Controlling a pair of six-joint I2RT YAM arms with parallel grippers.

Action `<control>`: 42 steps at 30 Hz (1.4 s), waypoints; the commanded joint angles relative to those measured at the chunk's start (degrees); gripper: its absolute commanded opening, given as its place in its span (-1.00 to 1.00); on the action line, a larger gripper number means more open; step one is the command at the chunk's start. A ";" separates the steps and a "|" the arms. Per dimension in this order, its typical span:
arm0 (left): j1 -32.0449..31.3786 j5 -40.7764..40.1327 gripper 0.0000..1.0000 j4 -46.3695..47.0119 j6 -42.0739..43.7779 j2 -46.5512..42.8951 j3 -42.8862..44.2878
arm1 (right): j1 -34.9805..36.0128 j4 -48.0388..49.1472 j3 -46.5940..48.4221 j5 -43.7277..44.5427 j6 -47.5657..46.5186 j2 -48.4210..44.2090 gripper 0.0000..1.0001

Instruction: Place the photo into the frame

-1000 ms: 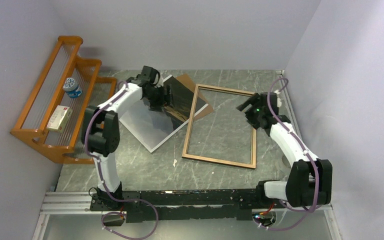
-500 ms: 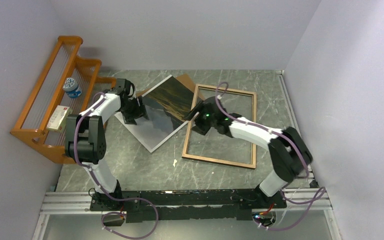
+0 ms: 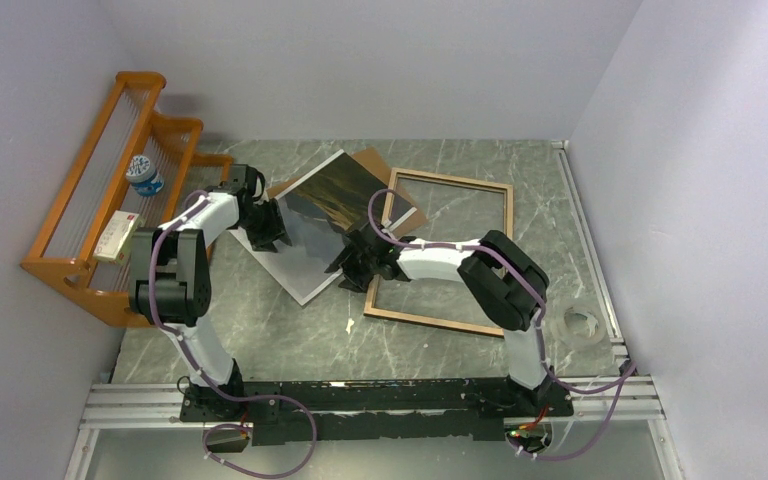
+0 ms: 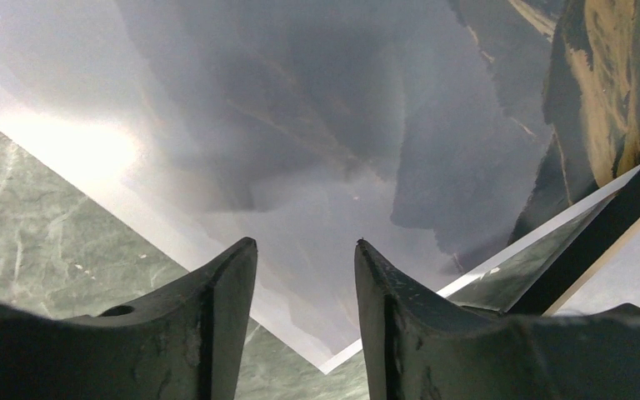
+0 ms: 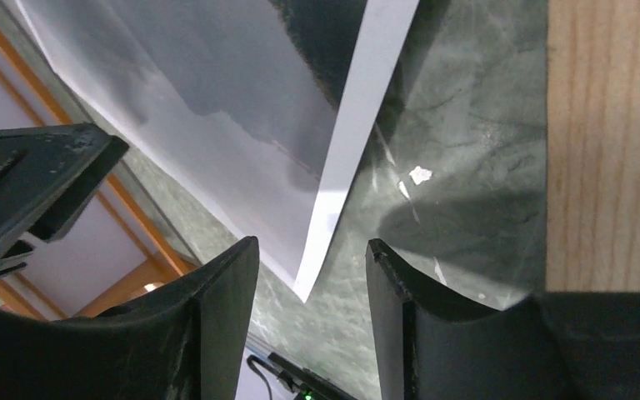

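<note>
Photo (image 3: 315, 230) lies picture-up and skewed on the counter (image 3: 290, 340), just left of the frame (image 3: 440, 322), its right corner by the frame's left rail. Bare counter shows inside the frame.

Left gripper (image 3: 272, 232) is at the photo's left edge, right gripper (image 3: 348, 265) at its near-right edge. Both jaws are parted, clamping nothing.

The right wrist view shows the white-bordered corner and the strip of counter before the wooden rail.

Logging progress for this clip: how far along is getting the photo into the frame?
Done: nothing; the photo lies face up on the table beside the frame. In hand: the left hand and right hand are at opposite sides of the photo, jaws open, gripping nothing. Left: grasp it, carry it over and seat it in the frame.
</note>
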 commanded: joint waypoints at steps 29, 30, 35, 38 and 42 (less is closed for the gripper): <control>0.17 -1.58 -0.13 -4.32 -0.22 6.75 2.18 | 2.40 47.93 -14.50 6.29 -3.96 1.71 0.52; 0.19 -1.53 -0.13 -4.31 -0.26 6.79 2.12 | 2.40 47.97 -14.56 6.26 -3.93 1.72 0.54; 0.18 -1.49 -0.13 -4.57 -0.10 7.05 2.52 | 2.40 49.15 -15.57 7.08 -3.61 1.35 0.54; 0.19 -1.54 -0.13 -4.57 -0.16 7.04 2.39 | 2.40 51.22 -16.67 7.73 -3.26 0.94 0.49; 0.19 -1.51 -0.13 -4.61 -0.12 7.04 2.52 | 2.35 54.60 -17.45 7.87 -3.97 0.74 0.15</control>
